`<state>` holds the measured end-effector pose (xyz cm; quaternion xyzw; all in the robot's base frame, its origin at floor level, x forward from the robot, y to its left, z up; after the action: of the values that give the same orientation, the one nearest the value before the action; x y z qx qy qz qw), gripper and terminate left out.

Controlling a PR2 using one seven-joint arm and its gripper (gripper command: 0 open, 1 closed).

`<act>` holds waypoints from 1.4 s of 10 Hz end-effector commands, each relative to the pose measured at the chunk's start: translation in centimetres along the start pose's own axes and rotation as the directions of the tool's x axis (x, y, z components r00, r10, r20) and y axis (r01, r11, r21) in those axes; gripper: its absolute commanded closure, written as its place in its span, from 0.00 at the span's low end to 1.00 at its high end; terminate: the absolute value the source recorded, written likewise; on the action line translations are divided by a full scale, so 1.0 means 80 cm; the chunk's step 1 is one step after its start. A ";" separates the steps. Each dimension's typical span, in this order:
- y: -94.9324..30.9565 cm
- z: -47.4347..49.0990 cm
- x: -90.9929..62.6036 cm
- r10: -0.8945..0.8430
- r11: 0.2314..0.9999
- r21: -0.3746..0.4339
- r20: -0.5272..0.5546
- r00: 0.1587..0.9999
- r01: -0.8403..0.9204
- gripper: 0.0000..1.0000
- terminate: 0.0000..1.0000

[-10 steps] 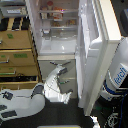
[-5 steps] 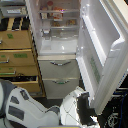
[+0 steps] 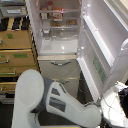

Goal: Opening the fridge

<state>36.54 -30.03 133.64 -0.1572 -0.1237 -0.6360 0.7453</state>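
Observation:
The tall white fridge (image 3: 56, 46) stands in the middle of the exterior view. Its large upper door (image 3: 97, 42) is swung wide open toward the exterior view's right, with the green-logo sticker (image 3: 99, 71) on its lower part. The lit shelves inside hold several items. A lower drawer (image 3: 59, 71) below the open compartment is closed. My white arm (image 3: 55, 102) fills the bottom of the view and reaches right, toward the door's lower edge. The gripper (image 3: 116, 102) is a dark blurred shape there; its jaws are not readable.
A tan wooden drawer cabinet (image 3: 17, 52) stands right beside the fridge on the exterior view's left. My bulky forearm hides the floor and the bottom drawer. The open door blocks the exterior view's right side.
My arm has come from in front of the lower drawers to the bottom foreground, reaching right. The upper door stays open throughout.

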 end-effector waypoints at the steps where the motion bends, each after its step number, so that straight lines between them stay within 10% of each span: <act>1: 0.240 -0.356 0.358 -0.064 0.984 0.160 -0.088 0.994 0.078 0.00 0.00; 6: 0.275 -0.313 0.247 -0.284 0.957 -0.042 0.051 0.957 0.286 0.00 0.00; 8: 0.283 -0.283 -0.085 -0.428 0.902 -0.110 -0.101 0.898 0.417 0.00 0.00; 14: 0.291 -0.262 -0.539 -0.084 0.989 -0.144 -0.279 0.957 0.045 0.00 0.00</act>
<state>46.67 -48.64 113.98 -0.1086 -0.1356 -0.7905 0.5873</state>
